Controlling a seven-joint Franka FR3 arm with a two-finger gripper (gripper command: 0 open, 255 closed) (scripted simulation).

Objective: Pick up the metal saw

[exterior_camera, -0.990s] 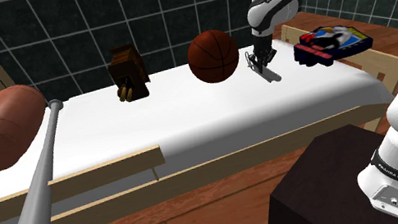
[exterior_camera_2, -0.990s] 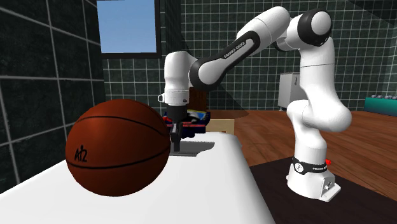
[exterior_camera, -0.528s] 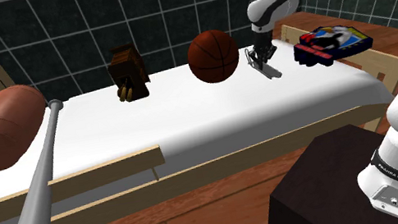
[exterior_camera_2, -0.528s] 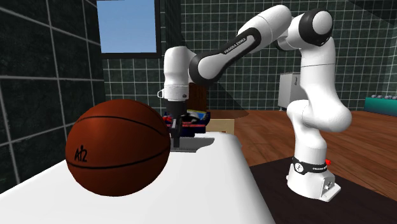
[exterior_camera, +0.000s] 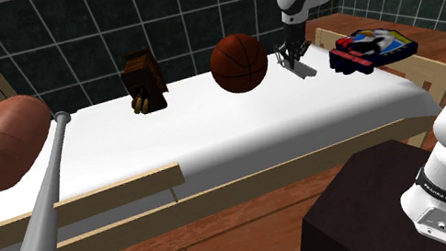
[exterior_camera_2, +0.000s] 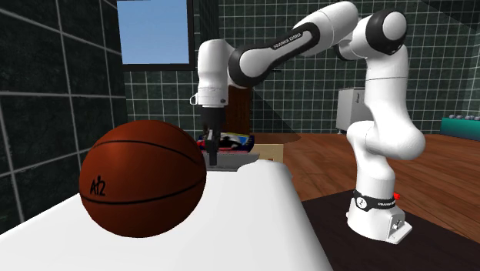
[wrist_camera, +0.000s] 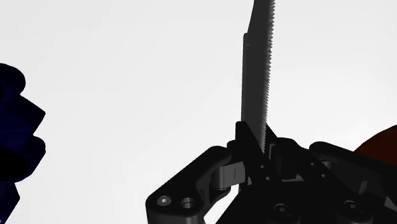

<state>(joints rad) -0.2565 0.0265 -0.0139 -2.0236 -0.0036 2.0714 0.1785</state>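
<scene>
My pincer [exterior_camera: 291,50] is closed tight on the saw [exterior_camera: 301,66] near its handle, in the shoulder view's upper right just beside the basketball [exterior_camera: 240,63], its toothed length running straight out from my grip and, I judge, hanging just clear of the bed [exterior_camera: 213,131].

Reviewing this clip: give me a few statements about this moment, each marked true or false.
1. The jaws are shut on the saw. True.
2. The basketball is at the shoulder view's right of the saw. False: it is to the saw's left there.
3. A grey bat lies toward the shoulder view's left. True.
4. The saw's blade has a smooth edge. False: teeth line it in the wrist view.
5. A brown glove sits to the shoulder view's left of the basketball. True.
</scene>
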